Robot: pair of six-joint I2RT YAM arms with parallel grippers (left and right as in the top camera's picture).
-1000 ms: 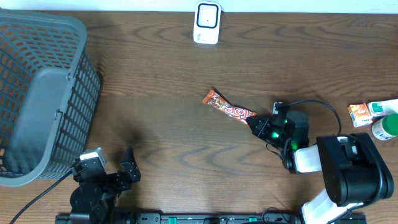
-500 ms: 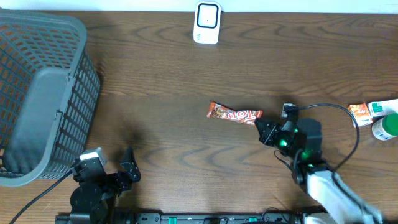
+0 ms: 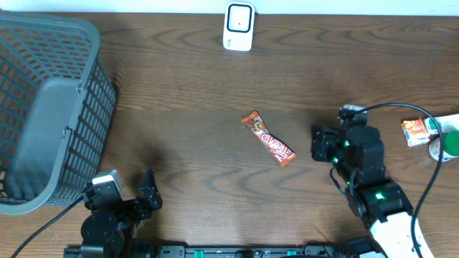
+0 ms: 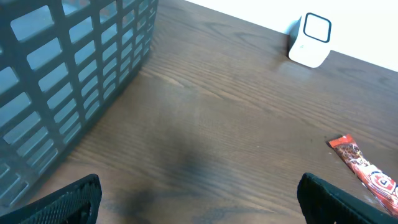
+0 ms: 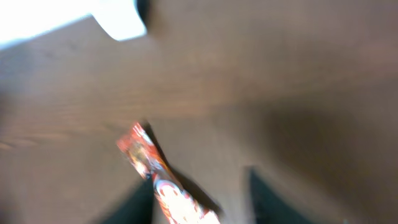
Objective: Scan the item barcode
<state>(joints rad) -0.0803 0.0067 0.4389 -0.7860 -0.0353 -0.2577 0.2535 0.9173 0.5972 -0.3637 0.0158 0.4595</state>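
The item, a red and orange candy bar [image 3: 268,138], lies flat on the wooden table near the middle, slanting down to the right. My right gripper [image 3: 315,145] is just right of it and not touching it, its fingers apart. The blurred right wrist view shows the bar [image 5: 163,180] on the table ahead, running down between the spread fingers of the right gripper [image 5: 202,208]. The white scanner [image 3: 238,26] stands at the far edge. My left gripper [image 4: 199,208] is wide open at the near left with nothing in it. The bar [image 4: 364,174] shows at its right.
A grey mesh basket [image 3: 43,107] takes up the left side of the table. An orange packet [image 3: 414,131] and a white and green bottle [image 3: 446,143] lie at the right edge, close behind my right arm.
My right gripper has opened and let go of the candy bar, then drawn back to the right. The bar has swung round and lies on the table. The left arm stayed still.
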